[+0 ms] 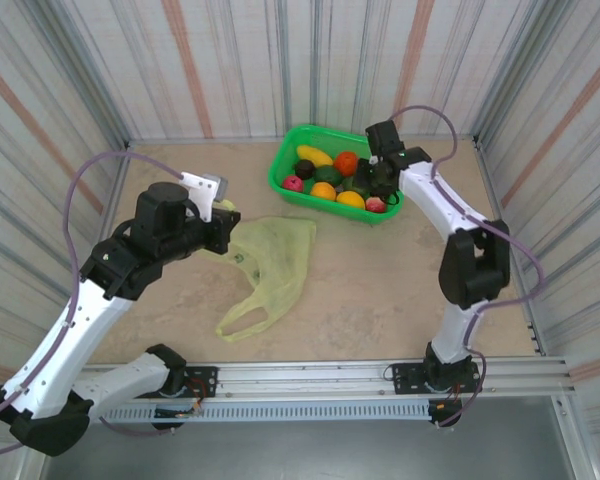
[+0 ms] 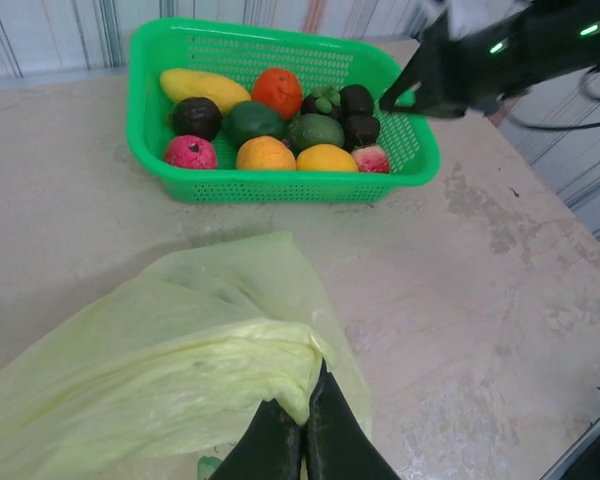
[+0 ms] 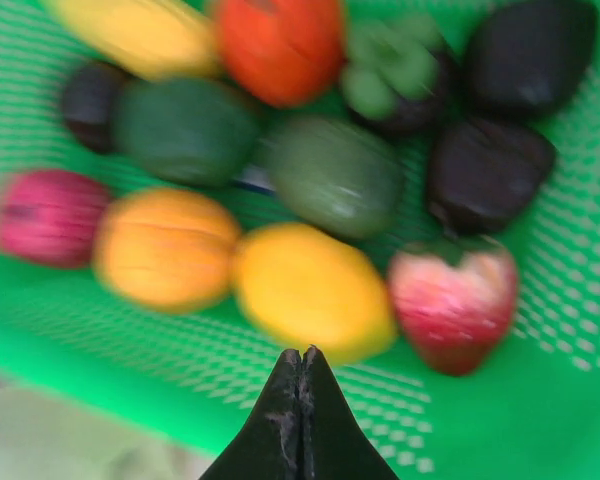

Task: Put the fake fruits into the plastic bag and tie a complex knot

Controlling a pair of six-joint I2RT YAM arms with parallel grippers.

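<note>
Left wrist: left end effector (image 2: 302,405) pinches plastic bag (image 2: 160,370) (right end effector (image 3: 301,355), clenched, near fake fruits (image 3: 310,285)).

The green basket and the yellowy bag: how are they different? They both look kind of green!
The basket is bright green; the plastic bag is pale yellow-green and thin. The basket stands stiff, its walls full of little holes; the plastic bag lies floppy and crumpled. The basket holds the fake fruits; no fruit shows in the plastic bag. Both rest on the table.
</note>
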